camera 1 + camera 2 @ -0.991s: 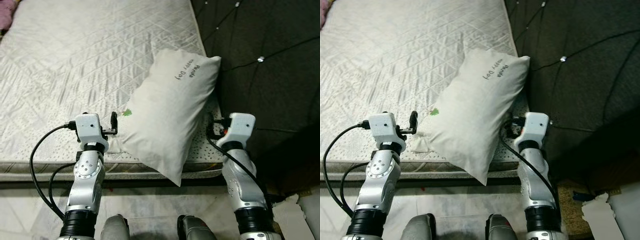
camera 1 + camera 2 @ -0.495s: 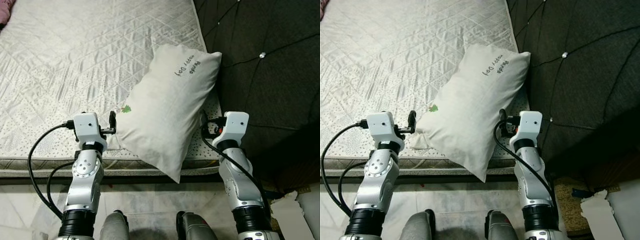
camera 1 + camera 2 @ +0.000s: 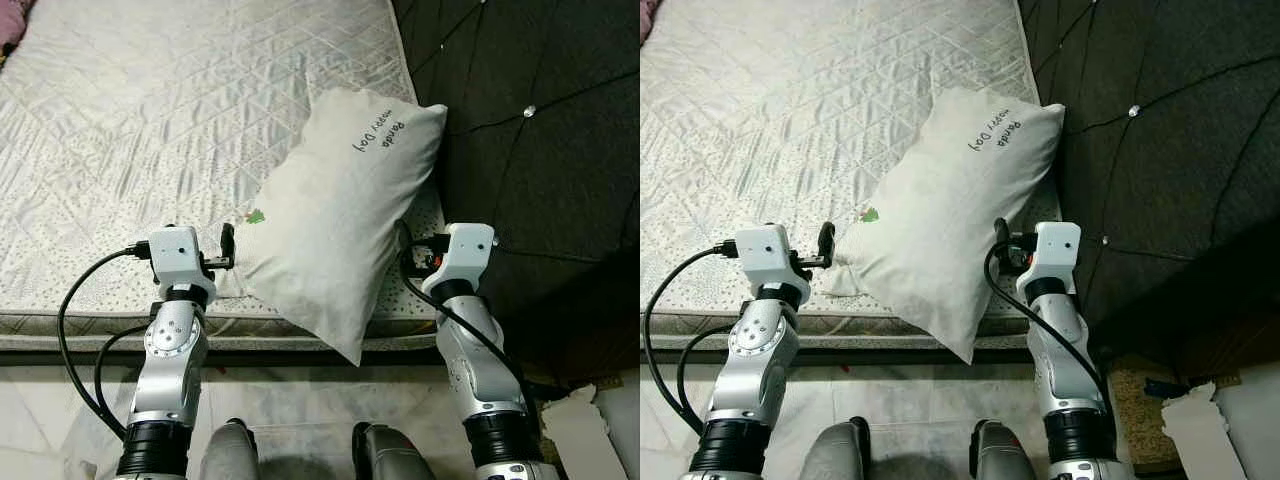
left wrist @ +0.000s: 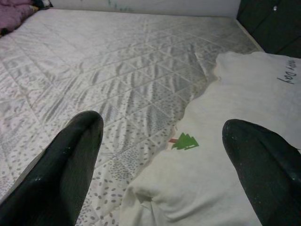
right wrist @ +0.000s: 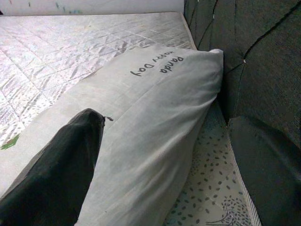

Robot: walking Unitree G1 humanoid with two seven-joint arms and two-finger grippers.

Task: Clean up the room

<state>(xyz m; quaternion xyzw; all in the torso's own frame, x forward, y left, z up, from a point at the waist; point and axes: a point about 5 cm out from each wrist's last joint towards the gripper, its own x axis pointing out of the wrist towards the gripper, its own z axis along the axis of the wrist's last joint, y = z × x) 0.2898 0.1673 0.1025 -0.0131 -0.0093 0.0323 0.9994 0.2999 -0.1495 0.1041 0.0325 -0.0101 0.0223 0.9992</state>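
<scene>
A white pillow (image 3: 335,215) printed with "Panda Happy Day" lies slantwise on the quilted mattress (image 3: 150,120), close to the dark headboard. Its lower corner hangs over the bed's front edge. My left gripper (image 3: 228,246) is open at the pillow's left corner, next to a small green tree mark (image 4: 185,141); its fingers (image 4: 70,155) stand wide apart above the mattress. My right gripper (image 3: 404,240) is open at the pillow's right side, one finger (image 5: 61,165) lying against the pillow (image 5: 155,108), the other near the headboard.
The dark tufted headboard (image 3: 540,130) rises right of the bed. A pink cloth (image 3: 12,18) lies at the mattress's far left corner. Pale floor tiles (image 3: 300,400) run along the bed's front. White paper (image 3: 590,425) lies on the floor at right.
My right gripper has moved in to the left, up against the pillow's side. The pillow's top has shifted slightly. The left gripper has stayed at the corner.
</scene>
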